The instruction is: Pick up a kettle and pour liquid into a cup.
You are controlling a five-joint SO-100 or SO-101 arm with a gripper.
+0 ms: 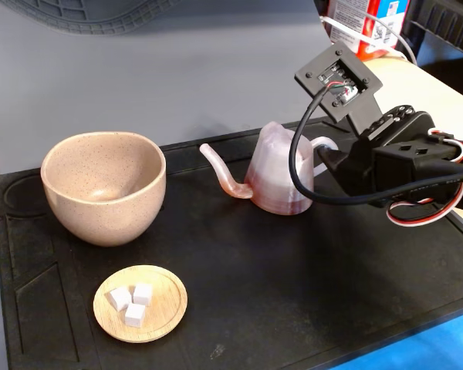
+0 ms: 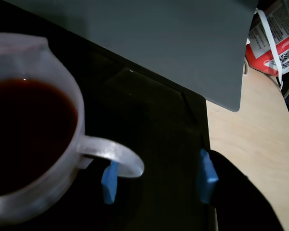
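Kettle [image 1: 280, 176] stands upright near the mat's [image 1: 309, 293] far edge, full of dark liquid [image 2: 24, 130]. Gripper [image 2: 158, 177] spread wide, one blue pad [image 2: 109, 182] under the handle loop [image 2: 116, 155], holding nothing. Risk: off-centre closing could tip it, spilling before the cup [image 1: 104, 185] by the left edge.

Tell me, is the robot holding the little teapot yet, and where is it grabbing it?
Not yet. The gripper is open, with its blue fingertips on either side of the kettle handle, not squeezing it. Nothing is held.
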